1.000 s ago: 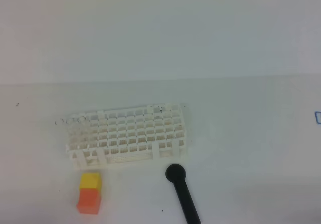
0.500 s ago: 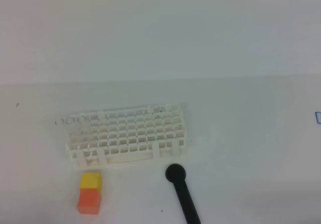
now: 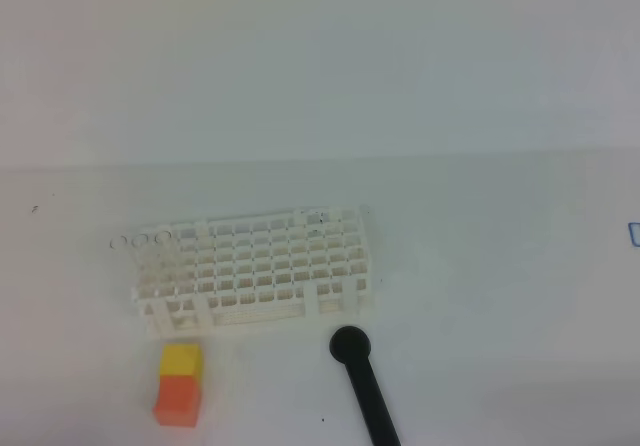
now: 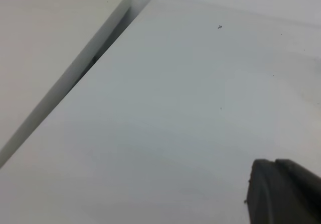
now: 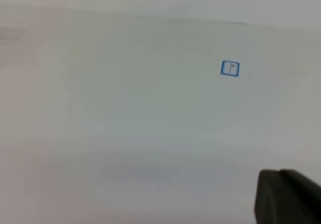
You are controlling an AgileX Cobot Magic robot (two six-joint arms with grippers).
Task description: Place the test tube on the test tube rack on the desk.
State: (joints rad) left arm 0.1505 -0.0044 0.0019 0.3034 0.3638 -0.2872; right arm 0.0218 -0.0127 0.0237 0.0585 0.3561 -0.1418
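Note:
The white lattice test tube rack (image 3: 258,264) stands on the white desk (image 3: 480,296), left of centre in the high view. At its back left corner is a faint colourless outline with small rings (image 3: 140,239). It may be the test tube, but I cannot tell. Neither arm shows in the high view. In the left wrist view my left gripper (image 4: 275,162) is a dark tip at the lower right, fingers together, above bare desk. My right gripper (image 5: 279,173) looks the same in the right wrist view, shut with nothing in it.
An orange-yellow block (image 3: 180,383) sits in front of the rack's left end. A black rod with a round end (image 3: 362,381) lies in front of its right end, running off the bottom edge. A small blue square mark (image 5: 230,68) is on the desk at the right.

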